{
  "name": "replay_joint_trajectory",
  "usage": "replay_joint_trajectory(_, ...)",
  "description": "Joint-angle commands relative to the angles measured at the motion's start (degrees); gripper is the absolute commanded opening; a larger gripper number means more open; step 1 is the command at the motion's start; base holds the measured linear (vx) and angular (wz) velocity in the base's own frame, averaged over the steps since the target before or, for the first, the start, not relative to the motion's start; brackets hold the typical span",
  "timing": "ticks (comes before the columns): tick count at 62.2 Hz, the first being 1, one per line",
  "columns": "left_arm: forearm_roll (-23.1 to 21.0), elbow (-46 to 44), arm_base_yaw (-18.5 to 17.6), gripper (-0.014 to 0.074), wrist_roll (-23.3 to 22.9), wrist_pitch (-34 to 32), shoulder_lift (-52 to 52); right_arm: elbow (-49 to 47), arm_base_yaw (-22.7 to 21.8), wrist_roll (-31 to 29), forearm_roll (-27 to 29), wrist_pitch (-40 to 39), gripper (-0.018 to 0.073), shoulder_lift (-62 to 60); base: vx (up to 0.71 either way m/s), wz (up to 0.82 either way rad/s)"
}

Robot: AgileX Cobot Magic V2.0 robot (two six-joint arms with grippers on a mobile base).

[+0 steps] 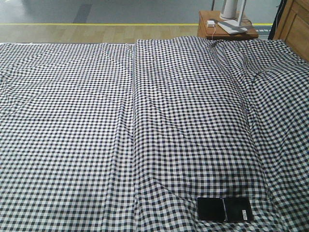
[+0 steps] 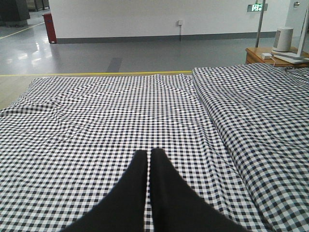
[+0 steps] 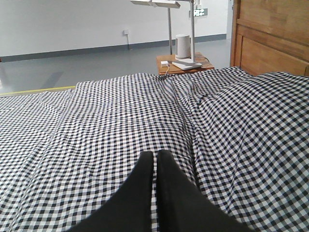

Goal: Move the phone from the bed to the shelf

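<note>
Black glossy phone (image 1: 224,209) lies flat and face-down on the bed (image 1: 72,121), close to the near edge towards the near right corner, right of the lengthwise seam (image 1: 133,125). Hinge spine across its middle is visible; small white sticker (image 1: 245,212) on the right half. It does not show in either wrist view.

Left gripper (image 2: 148,152): fingers pressed together, nothing between them, held back, pointing nearly level towards the bed. Right gripper (image 3: 155,154): likewise clenched and empty, held back and nearly level.

Handling, judged:
- thin, light, stiff within each half; the spine may act as a hinge, so avoid bending load across it.
- glossy faces likely slippery; glass likely fragile if dropped.
- sits flush in soft fabric, so little edge is exposed. The mattress should give, letting fingertips press down beside the edges.
- take hold across the short width, pinching the two long edges on one half just beside the spine; jaws must open first.
</note>
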Motion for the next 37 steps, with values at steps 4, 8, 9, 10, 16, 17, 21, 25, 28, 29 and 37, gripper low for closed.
replay_joint_trajectory(4, -0.5, 0.4, 0.0, 0.0001, 0.0, -4.0, -0.5, 0.5, -0.4, -0.2, -0.8, -4.3, -0.0001, -0.6, 0.00, 0.00)
replay_joint_trajectory(8, -0.5, 0.4, 0.0, 0.0001, 0.0, -4.0, -0.5, 0.5, -0.4, -0.2, -0.8, -4.3, -0.0001, -0.6, 0.00, 0.00)
replay_joint_trajectory(9, -0.5, 0.4, 0.0, 0.0001, 0.0, -4.0, -0.5, 0.5, -0.4, -0.2, -0.8, -4.3, -0.0001, -0.6, 0.00, 0.00)
replay_joint_trajectory(10, -0.5, 0.4, 0.0, 0.0001, 0.0, -4.0, -0.5, 0.5, -0.4, -0.2, -0.8, -4.3, -0.0001, -0.6, 0.00, 0.00)
replay_joint_trajectory(16, -0.5, 0.4, 0.0, 0.0001, 0.0, -4.0, -0.5, 0.5, -0.4, -0.2, -0.8, -4.3, -0.0001, -0.6, 0.00, 0.00)
replay_joint_trajectory(17, -0.5, 0.4, 0.0, 0.0001, 0.0, -4.0, -0.5, 0.5, -0.4, -0.2, -0.8, -4.3, -0.0001, -0.6, 0.00, 0.00)
replay_joint_trajectory(21, -0.5, 0.4, 0.0, 0.0001, 0.0, -4.0, -0.5, 0.5, -0.4, -0.2, -0.8, -4.3, -0.0001, -0.6, 0.00, 0.00)
replay_joint_trajectory(25, -0.5, 0.4, 0.0, 0.0001, 0.0, -4.0, -0.5, 0.5, -0.4, -0.2, -0.8, -4.3, -0.0001, -0.6, 0.00, 0.00)
replay_joint_trajectory(28, -0.5, 0.4, 0.0, 0.0001, 0.0, -4.0, -0.5, 0.5, -0.4, -0.2, -0.8, -4.3, -0.0001, -0.6, 0.00, 0.00)
replay_joint_trajectory(29, -0.5, 0.4, 0.0, 0.0001, 0.0, -4.0, -0.5, 0.5, -0.4, -0.2, -0.8, -4.3, -0.0001, -0.6, 0.00, 0.00)
replay_joint_trajectory(37, -0.5, 0.4, 0.0, 0.0001, 0.0, -4.0, -0.5, 0.5, -0.4, -0.2, -0.8, -4.3, -0.0001, -0.6, 0.00, 0.00)
